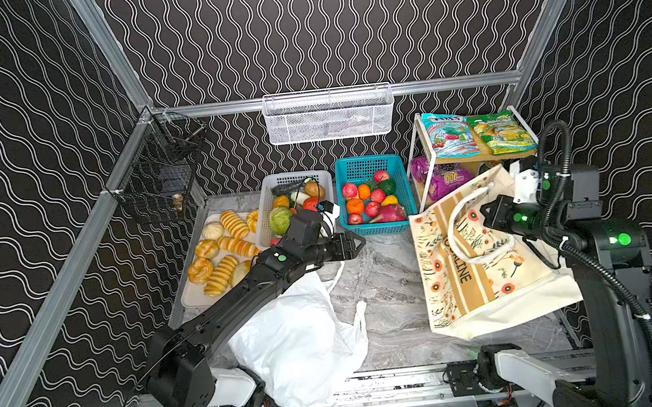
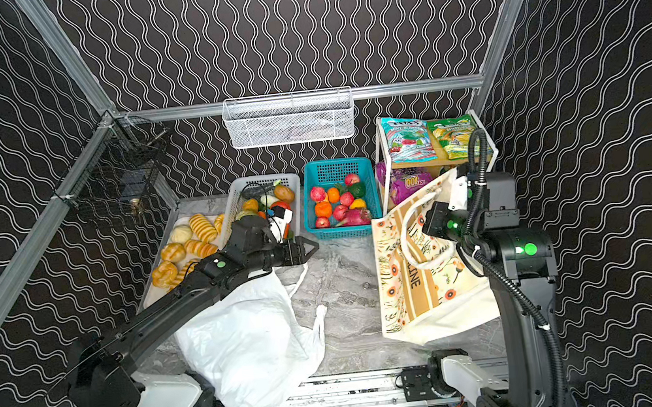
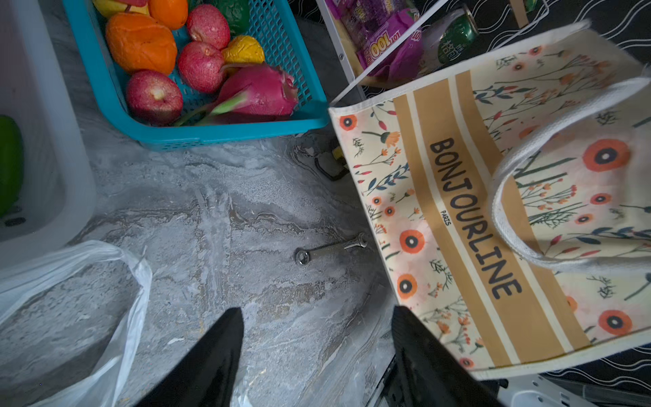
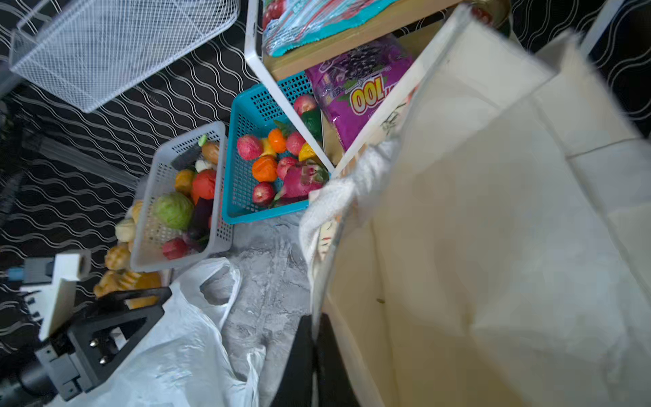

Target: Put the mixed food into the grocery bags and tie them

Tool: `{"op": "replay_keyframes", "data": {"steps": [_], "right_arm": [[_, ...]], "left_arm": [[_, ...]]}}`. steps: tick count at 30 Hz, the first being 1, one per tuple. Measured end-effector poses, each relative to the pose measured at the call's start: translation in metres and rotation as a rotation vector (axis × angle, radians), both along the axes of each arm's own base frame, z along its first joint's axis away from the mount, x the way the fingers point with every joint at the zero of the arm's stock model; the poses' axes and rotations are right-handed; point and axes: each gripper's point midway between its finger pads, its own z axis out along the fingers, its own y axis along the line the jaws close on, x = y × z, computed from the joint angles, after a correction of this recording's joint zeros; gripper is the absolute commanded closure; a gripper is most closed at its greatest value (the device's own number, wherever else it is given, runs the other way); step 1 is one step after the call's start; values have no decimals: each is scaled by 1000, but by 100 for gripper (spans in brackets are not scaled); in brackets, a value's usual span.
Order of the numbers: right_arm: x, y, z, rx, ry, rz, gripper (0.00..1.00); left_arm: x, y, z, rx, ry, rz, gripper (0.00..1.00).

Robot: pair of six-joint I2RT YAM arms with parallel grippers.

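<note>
right wrist: right gripper [image 4: 317, 326] pinches rim of cream tote [image 4: 493, 246]; left gripper [image 3: 317, 312] gapes empty.

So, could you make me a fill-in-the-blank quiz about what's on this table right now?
1. The dark lettering on the tote reads ____.
2. The right gripper is ____ on the tote's rim.
3. The dragon fruit lies in the ____ basket.
4. The left gripper is open and holds ____.
Missing words: BONJOURLINE; shut; teal; nothing.
</note>
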Motion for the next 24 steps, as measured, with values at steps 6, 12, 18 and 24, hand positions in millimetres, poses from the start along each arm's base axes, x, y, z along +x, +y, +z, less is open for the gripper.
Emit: {"op": "replay_keyframes", "data": {"steps": [6, 12, 18, 24], "right_arm": [[7, 53, -80, -43, 223, 91, 100], [26, 131, -102, -8, 258, 204, 97], [44, 148, -99, 7, 238, 198, 62], [35, 141, -83, 59, 150, 195, 46]], "left_arm": [[-2, -4, -5, -13, 21, -19, 33], [-4, -4, 1, -33, 20, -20, 27], [-8, -17, 9, -101, 28, -79, 23], [-14, -45, 21, -229, 55, -175, 17]]}}
